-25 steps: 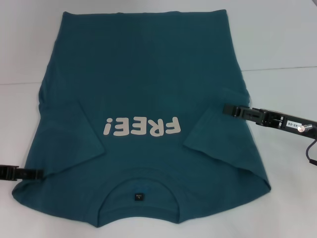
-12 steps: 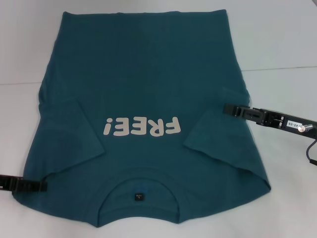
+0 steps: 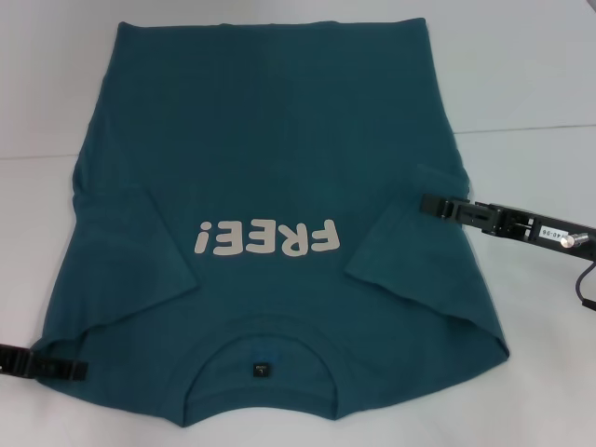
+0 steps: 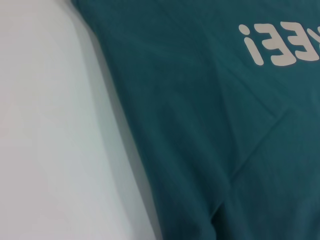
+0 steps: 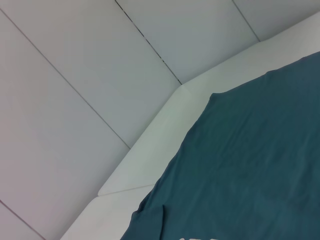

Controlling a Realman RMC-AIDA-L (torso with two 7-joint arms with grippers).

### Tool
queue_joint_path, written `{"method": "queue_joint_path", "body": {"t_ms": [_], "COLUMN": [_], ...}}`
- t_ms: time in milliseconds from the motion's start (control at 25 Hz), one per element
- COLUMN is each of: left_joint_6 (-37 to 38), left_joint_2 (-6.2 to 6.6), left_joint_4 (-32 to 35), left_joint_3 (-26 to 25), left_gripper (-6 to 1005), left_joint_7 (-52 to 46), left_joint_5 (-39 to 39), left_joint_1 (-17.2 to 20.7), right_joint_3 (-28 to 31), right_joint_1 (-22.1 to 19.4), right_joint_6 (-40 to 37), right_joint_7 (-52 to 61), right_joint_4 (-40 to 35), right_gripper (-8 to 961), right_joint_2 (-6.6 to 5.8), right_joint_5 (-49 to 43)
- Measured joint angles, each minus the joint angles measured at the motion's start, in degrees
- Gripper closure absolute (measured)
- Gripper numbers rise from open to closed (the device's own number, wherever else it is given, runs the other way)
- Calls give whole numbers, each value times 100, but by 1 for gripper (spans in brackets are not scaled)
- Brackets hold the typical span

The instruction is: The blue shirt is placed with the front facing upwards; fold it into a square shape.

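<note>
Head view, blue shirt [image 3: 270,186]: lies flat on the white worktop [image 3: 521,74], front up, collar [image 3: 263,358] nearest the robot and hem at the far edge; both short sleeves are folded inward onto the body.
Head view, lettering [image 3: 265,240]: cream "FREE!" across the chest, reading upside down from the robot's side; a small dark label [image 3: 261,371] sits inside the collar.
Head view, left hand [image 3: 74,370]: low at the shirt's near left corner, by the shoulder; its black tip reaches the cloth edge. Whether it is open or closed, or has hold of the cloth, cannot be told.
Head view, right hand [image 3: 430,203]: comes in from the right at the shirt's right edge, tip over the folded-in right sleeve [image 3: 410,233]. Its opening cannot be told; it has no hold on the fabric.
Left wrist view, blue shirt [image 4: 210,130]: teal cloth fills most of the view, its edge running slantwise against the bare worktop [image 4: 50,140]; part of the cream lettering [image 4: 275,45] shows at one corner, and a fold line [image 4: 250,150] crosses the cloth. The arm's own hand does not show.
Right wrist view, blue shirt [image 5: 250,170]: a corner of the shirt lies on the worktop [image 5: 150,150], short of its rim; pale wall panels [image 5: 75,75] with thin seams rise behind. The arm's own hand does not show.
</note>
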Motion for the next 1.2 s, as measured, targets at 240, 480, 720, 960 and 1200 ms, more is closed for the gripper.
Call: {"method": "queue_joint_path", "body": {"t_ms": [240, 480, 720, 960, 1200], "left_joint_6": [40, 71, 77, -4, -43], "left_joint_2": [-14, -14, 0, 2, 19], "left_joint_4": [6, 6, 6, 6, 13], "left_joint_3": [0, 18, 18, 13, -11], "left_gripper": [79, 80, 84, 126, 229], "left_joint_7": [7, 7, -18, -38, -51], "left_joint_5": [-29, -41, -42, -9, -15], "left_joint_1": [-56, -138, -163, -168, -168], "right_joint_3": [0, 0, 0, 0, 0], "right_joint_1": [12, 13, 13, 13, 19], "right_joint_6": [6, 7, 14, 16, 15], "right_joint_7": [0, 0, 0, 0, 0], "right_joint_4": [0, 0, 0, 0, 0], "right_gripper": [22, 22, 21, 21, 21], "right_joint_2": [0, 0, 0, 0, 0], "right_joint_5": [-1, 3, 2, 0, 2]}}
